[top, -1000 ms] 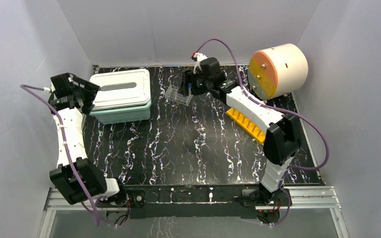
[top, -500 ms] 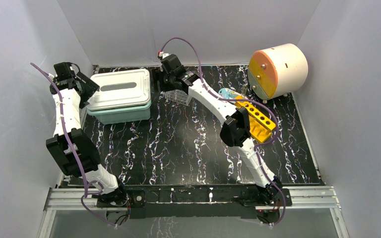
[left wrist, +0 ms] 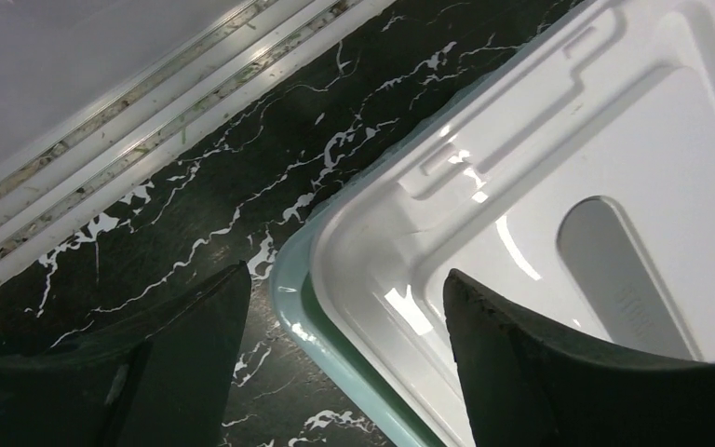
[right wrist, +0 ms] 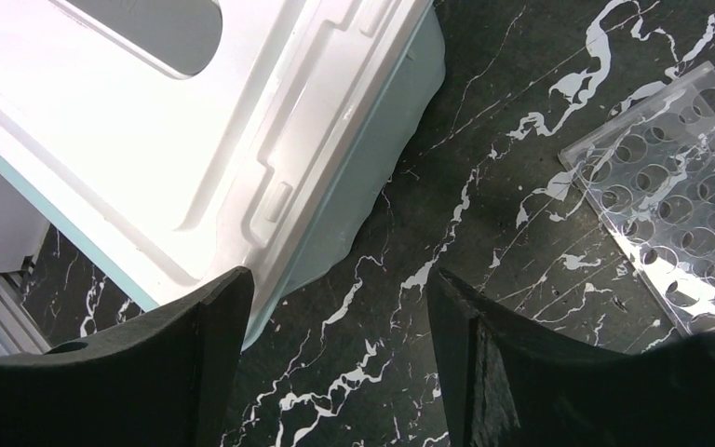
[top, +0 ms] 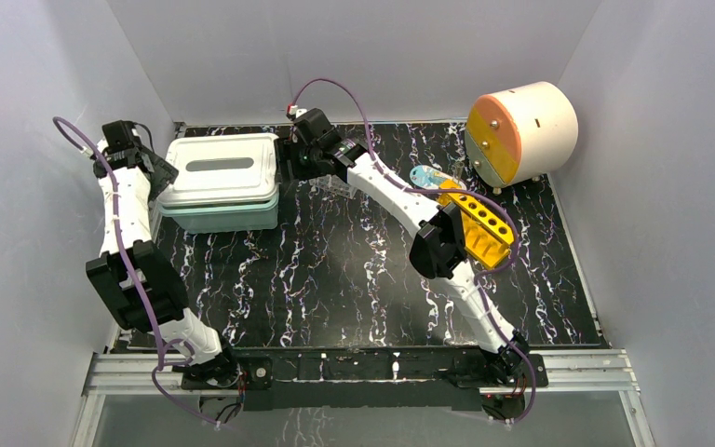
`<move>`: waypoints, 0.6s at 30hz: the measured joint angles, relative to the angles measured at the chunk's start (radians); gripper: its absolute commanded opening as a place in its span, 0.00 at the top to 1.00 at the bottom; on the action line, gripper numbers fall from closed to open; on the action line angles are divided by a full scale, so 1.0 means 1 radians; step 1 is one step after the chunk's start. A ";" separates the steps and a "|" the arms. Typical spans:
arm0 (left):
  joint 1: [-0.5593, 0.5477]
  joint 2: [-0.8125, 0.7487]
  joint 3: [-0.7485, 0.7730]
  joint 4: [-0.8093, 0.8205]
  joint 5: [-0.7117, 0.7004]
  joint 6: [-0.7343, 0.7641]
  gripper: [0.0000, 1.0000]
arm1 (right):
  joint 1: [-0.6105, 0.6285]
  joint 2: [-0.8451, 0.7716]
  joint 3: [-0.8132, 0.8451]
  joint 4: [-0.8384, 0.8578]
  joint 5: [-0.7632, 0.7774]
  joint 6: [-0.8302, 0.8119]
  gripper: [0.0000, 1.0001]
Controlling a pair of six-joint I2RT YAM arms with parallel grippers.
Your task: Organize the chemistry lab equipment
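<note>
Both spread wide and empty, the left gripper [left wrist: 344,289] spans the left corner of a glossy, white-lidded mint bin [top: 233,214] and the right gripper [right wrist: 335,289] its right corner, beside the perforated clear rack [right wrist: 684,196] and blocky yellow rack [top: 482,220], on a white-veined black tabletop [top: 335,270] between plain pale walls [top: 354,56].

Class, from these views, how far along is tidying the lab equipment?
Done: nothing visibly; the lidded bin is shut. In hand: the left gripper and right gripper, both open, flank it, holding nothing. Left: clear rack, yellow rack and flat light-blue item lie on the table.
</note>
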 measured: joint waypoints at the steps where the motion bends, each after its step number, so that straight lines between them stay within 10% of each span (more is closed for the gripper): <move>1: 0.000 0.000 -0.010 -0.002 -0.008 0.000 0.28 | 0.001 0.000 0.000 0.001 0.004 0.000 0.24; 18: 0.015 0.000 -0.044 -0.015 -0.064 -0.011 0.27 | 0.037 -0.027 -0.058 0.095 -0.010 -0.002 0.23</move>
